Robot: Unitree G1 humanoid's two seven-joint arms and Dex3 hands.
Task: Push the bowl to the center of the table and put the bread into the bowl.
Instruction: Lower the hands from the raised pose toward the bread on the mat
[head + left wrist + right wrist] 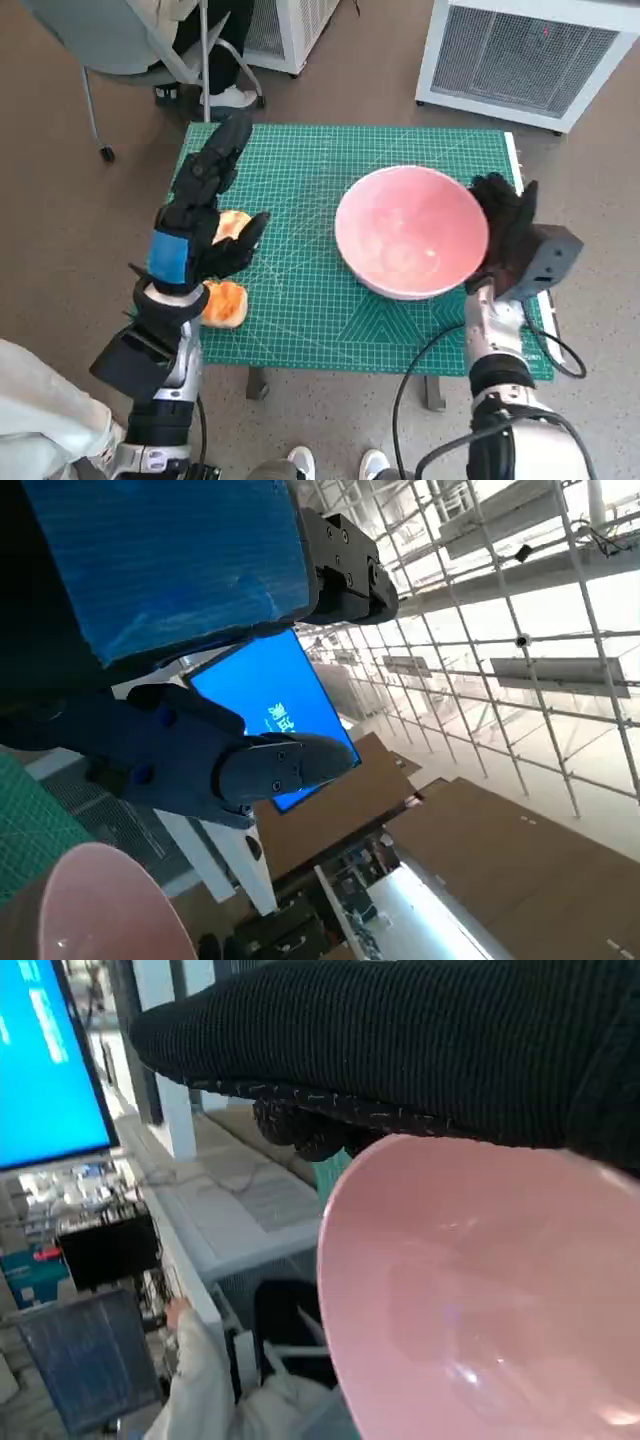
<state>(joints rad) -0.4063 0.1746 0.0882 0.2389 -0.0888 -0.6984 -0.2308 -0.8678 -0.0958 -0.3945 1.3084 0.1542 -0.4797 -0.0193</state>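
At the far left of the head view we see a person's pale sleeve (35,400) at the lower corner and a chair (130,50) with someone's legs behind the table. Our left hand (205,215) stands raised over the left part of the green cutting mat (300,290), its blue-taped back toward the camera and its black fingers (222,150) stretched out and apart, holding nothing. In the left wrist view the same fingers (270,765) reach out with open space around them, a blue screen (265,705) behind them.

Under and just beside that hand lie the bread pieces: one piece (232,224) shows partly between the thumb and the palm, and a second piece (224,303) lies nearer us at the mat's left edge, close to the wrist. The hand touches neither one; both look to be resting on the mat.

Further right sits the pink bowl (411,232), upright, on the right half of the mat, well apart from the bread. Its rim also shows in the left wrist view (95,905) and fills much of the right wrist view (470,1290).

At the bowl's right side is our right hand (505,225), the black glove lying against the outer wall with the fingers spread beside the rim, not wrapped around it. In the right wrist view the glove (400,1040) hangs just over the rim.
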